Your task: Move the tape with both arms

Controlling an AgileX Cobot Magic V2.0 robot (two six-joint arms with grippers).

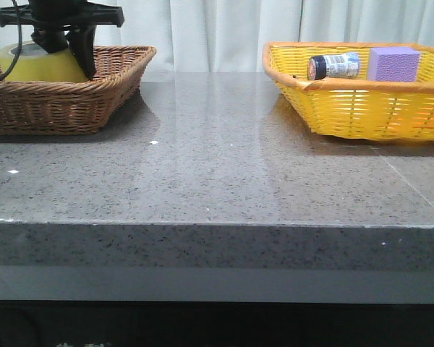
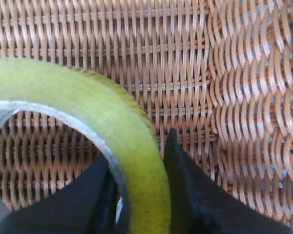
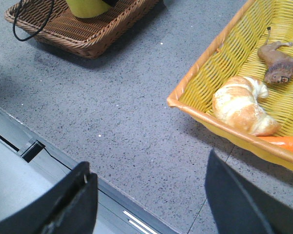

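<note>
Yellow tape gripped, transfer not started

Tape [image 2: 136, 146] sits in brown wicker basket [image 1: 94, 94], left gripper [image 2: 141, 195] clamped across its wall. Right gripper [image 3: 146, 195] spread wide, empty, over table edge. Lift, handover, placement: all 3 left.

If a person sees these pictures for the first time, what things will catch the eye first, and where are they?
First comes the yellow tape standing in the brown wicker basket at the far left of the table, with the left gripper closed across its wall, one finger inside the core and one outside. Next is the bright yellow basket at the far right, holding a purple block, a small jar, a croissant and a toy lion.
</note>
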